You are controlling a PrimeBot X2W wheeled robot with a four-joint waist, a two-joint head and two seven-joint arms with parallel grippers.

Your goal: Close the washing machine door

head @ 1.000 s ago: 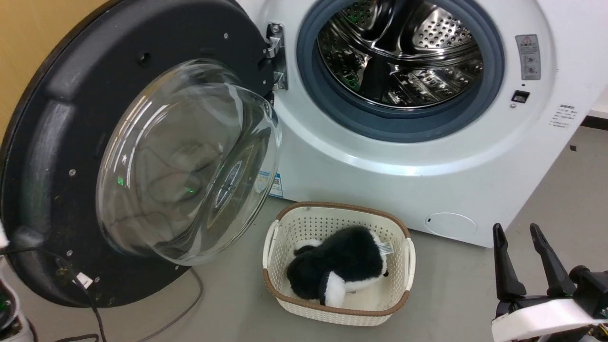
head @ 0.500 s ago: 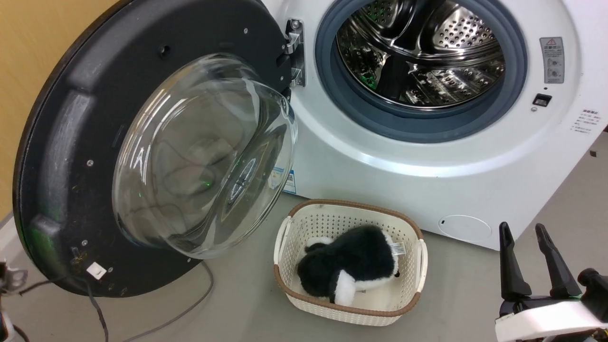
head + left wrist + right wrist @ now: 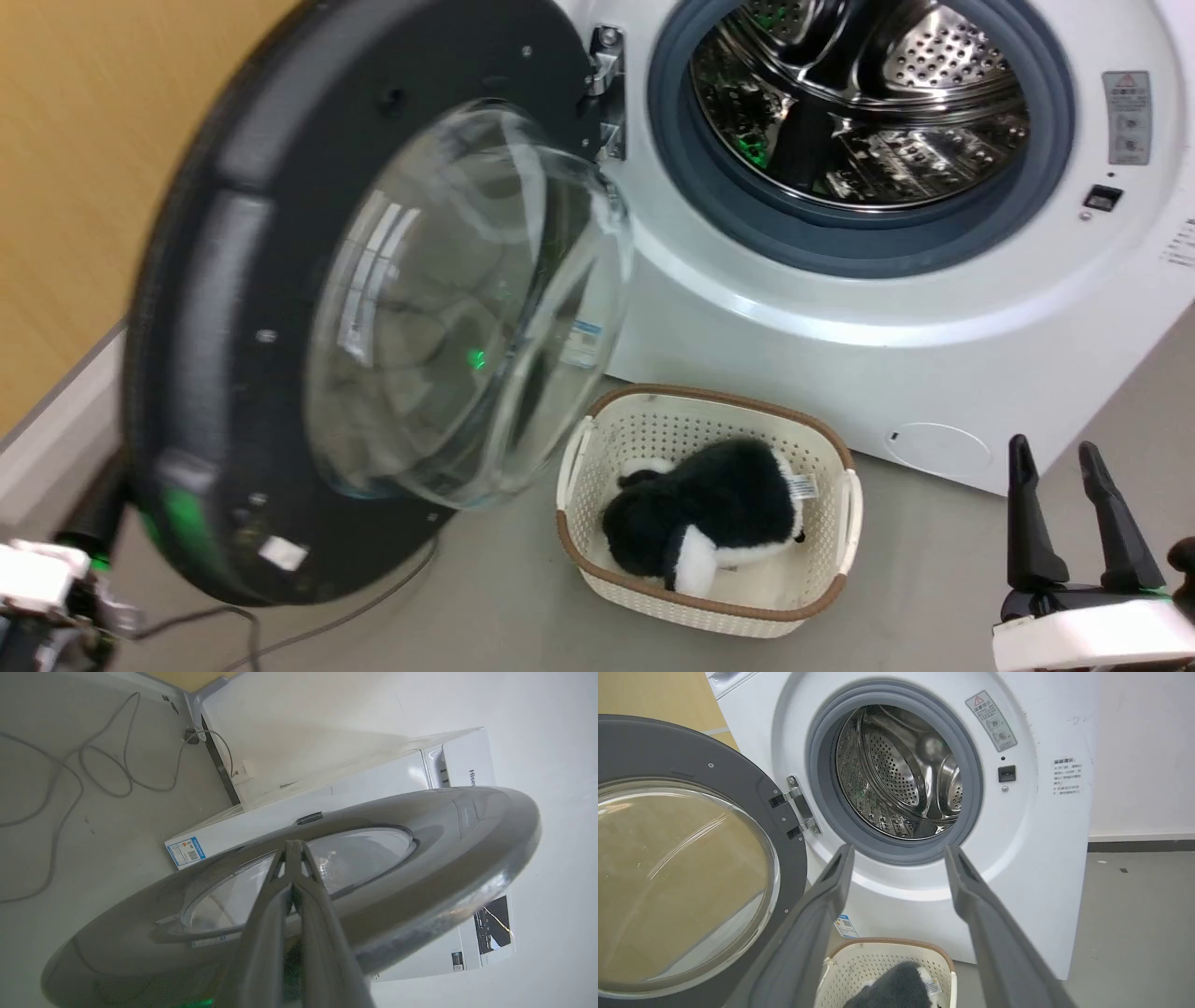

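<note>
The washing machine door (image 3: 233,280), black-rimmed with a bulging clear glass bowl (image 3: 467,308), stands partly open on its hinge (image 3: 605,89), left of the steel drum (image 3: 859,103). The white washing machine (image 3: 794,355) lies behind it. In the left wrist view my left gripper (image 3: 292,843) is shut, its tips against the door's grey outer face (image 3: 444,858). Part of that wrist (image 3: 37,574) peeks out at the door's lower left. My right gripper (image 3: 1053,446) stands open at the lower right, off the door, holding nothing. Its wrist view looks between the spread fingers (image 3: 831,882) at the drum (image 3: 896,770) and door (image 3: 668,751).
A cream perforated basket (image 3: 709,399) holding a black-and-white plush toy (image 3: 709,504) sits on the grey floor just under the door's swing path. A grey cable (image 3: 355,611) trails below the door. A yellow wall (image 3: 84,140) stands to the left.
The door has swung some way toward the machine and shows narrower and blurred. My left wrist has come up at the lower left. The head camera has shifted, sliding the scene right.
</note>
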